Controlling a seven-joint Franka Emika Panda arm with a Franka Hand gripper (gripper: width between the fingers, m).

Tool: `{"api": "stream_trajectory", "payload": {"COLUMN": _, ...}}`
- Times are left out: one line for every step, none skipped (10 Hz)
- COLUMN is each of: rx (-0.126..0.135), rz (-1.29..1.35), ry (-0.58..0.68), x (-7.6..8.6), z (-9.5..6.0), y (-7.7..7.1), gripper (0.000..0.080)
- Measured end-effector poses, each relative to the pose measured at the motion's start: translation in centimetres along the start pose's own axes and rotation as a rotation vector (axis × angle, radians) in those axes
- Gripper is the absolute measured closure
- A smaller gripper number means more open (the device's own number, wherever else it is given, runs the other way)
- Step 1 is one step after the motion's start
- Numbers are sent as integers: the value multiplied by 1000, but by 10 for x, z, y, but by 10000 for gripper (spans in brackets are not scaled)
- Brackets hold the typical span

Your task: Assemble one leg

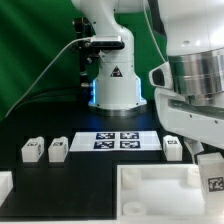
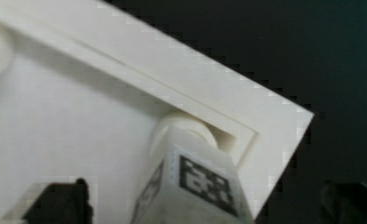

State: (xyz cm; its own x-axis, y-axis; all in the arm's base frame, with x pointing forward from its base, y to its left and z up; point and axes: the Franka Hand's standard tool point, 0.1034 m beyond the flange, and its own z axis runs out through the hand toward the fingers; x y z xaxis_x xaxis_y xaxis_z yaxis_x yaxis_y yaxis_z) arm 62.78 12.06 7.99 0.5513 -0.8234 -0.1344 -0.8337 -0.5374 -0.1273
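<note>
On the black desk (image 1: 85,178), at the exterior view's left edge, sits a white part (image 1: 5,186) cut off by the frame; I cannot tell what it is.

- Next to the right, two small white plastic blocks with black-and-white square tags stand side by side, close but apart: spare leg A (image 1: 32,150) and spare leg B (image 1: 58,149).
- Centre, further back: the marker board (image 1: 118,141), a thin flat white sheet with four tags, lying flat. The white robot base (image 1: 110,82) stands behind it.
- Right of the board is spare leg C (image 1: 172,148), a block of the same kind.
- Near side, centre to right: the large white square tray-like panel (image 1: 160,192) with a raised rim.
- Far right: the leg (image 1: 213,180), another white tagged block, stands at the panel's right corner under the white arm (image 1: 195,75).

In the wrist view, the leg (image 2: 201,178) points at a rounded corner boss (image 2: 198,130) just inside the panel rim (image 2: 251,105). Whether its end is seated there I cannot tell.

The pincer (image 2: 201,192) is released. Its dark fingers (image 2: 59,200) stand wide on either side of the leg, with a gap on both sides.
</note>
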Motion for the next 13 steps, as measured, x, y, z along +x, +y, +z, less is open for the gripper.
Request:
{"api": "stream_trajectory", "payload": {"rx": 0, "rz": -105, "ry": 0, "x": 1, "z": 0, "y": 0, "gripper": 151}}
{"api": "stream_trajectory", "payload": {"rx": -1, "rz": -173, "ry": 1, "x": 1, "z": 0, "y": 0, "gripper": 151}}
{"api": "stream_trajectory", "payload": {"rx": -4, "rz": -306, "ry": 4, "x": 2, "z": 0, "y": 1, "gripper": 151}}
{"api": "stream_trajectory", "payload": {"rx": -8, "rz": -495, "ry": 9, "x": 7, "z": -2, "y": 3, "gripper": 151}}
{"api": "stream_trajectory", "payload": {"rx": -15, "rz": -602, "ry": 17, "x": 8, "z": -3, "y": 2, "gripper": 151}}
{"api": "stream_trajectory", "payload": {"rx": -28, "rz": -759, "ry": 28, "x": 8, "z": -3, "y": 1, "gripper": 151}}
{"api": "stream_trajectory", "payload": {"rx": -29, "rz": -783, "ry": 28, "x": 10, "z": -2, "y": 2, "gripper": 151}}
{"api": "stream_trajectory", "payload": {"rx": -28, "rz": -760, "ry": 28, "x": 10, "z": -2, "y": 2, "gripper": 151}}
{"api": "stream_trajectory", "payload": {"rx": -28, "rz": -760, "ry": 28, "x": 10, "z": -2, "y": 2, "gripper": 282}}
{"api": "stream_trajectory", "payload": {"rx": -24, "rz": -668, "ry": 27, "x": 9, "z": -2, "y": 2, "gripper": 423}}
{"api": "stream_trajectory", "payload": {"rx": -22, "rz": -549, "ry": 27, "x": 9, "z": -2, "y": 2, "gripper": 423}}
{"api": "stream_trajectory", "payload": {"rx": -21, "rz": -452, "ry": 29, "x": 9, "z": -2, "y": 2, "gripper": 507}}
{"api": "stream_trajectory", "payload": {"rx": -20, "rz": -346, "ry": 30, "x": 9, "z": -2, "y": 2, "gripper": 507}}
